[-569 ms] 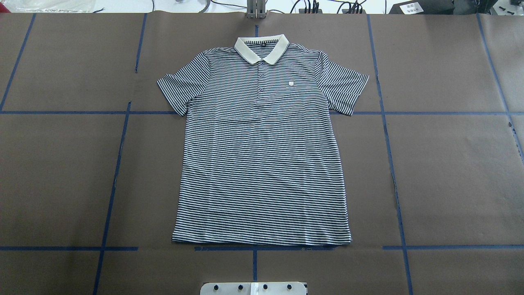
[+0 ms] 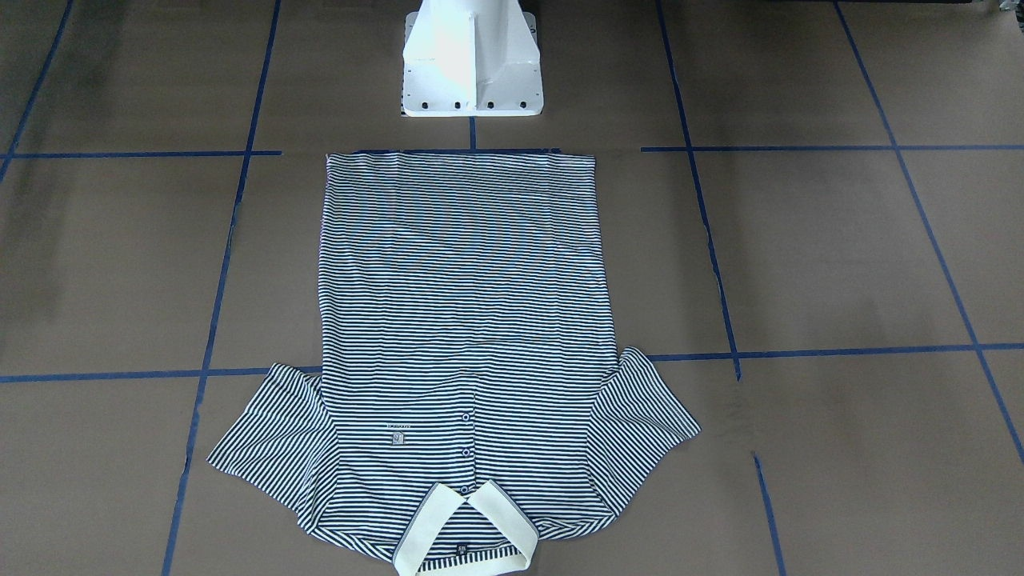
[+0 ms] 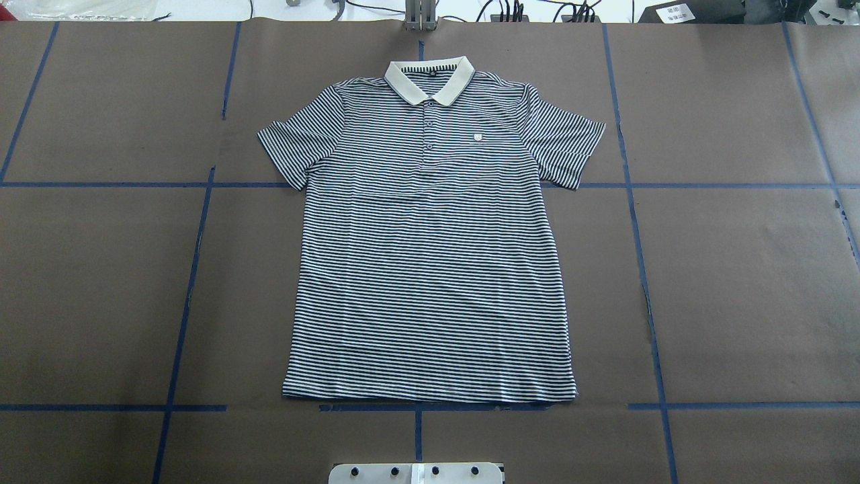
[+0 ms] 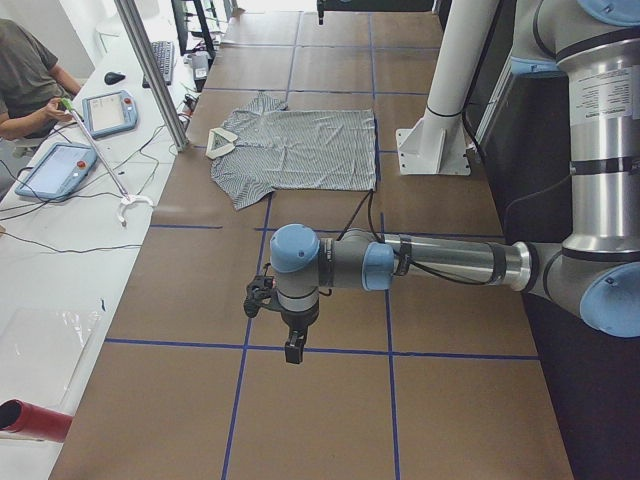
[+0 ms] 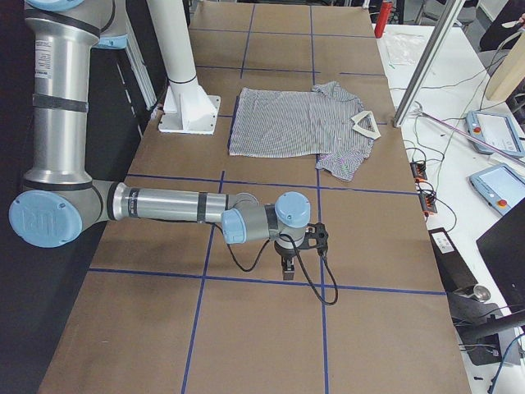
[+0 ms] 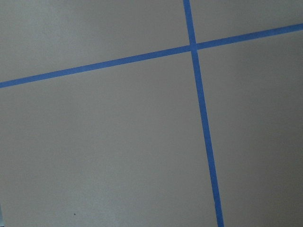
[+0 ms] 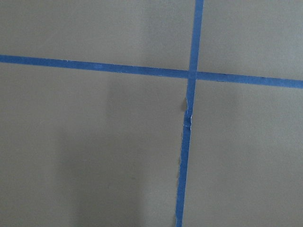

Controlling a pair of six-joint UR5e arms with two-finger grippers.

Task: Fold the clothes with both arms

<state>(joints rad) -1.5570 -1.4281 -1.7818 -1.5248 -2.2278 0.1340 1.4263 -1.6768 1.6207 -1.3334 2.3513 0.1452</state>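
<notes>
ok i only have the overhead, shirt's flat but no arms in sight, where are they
observer: left arm reaches out low toward the table's left end, left gripper pointing down, well clear of the polo shirt
operator: and the right
observer: mirrored at the other end, right gripper pointing down over brown paper, apart from the shirt
operator: open or shut
observer: cannot tell from the side views; both wrist cameras show only that paper and blue tape
</notes>
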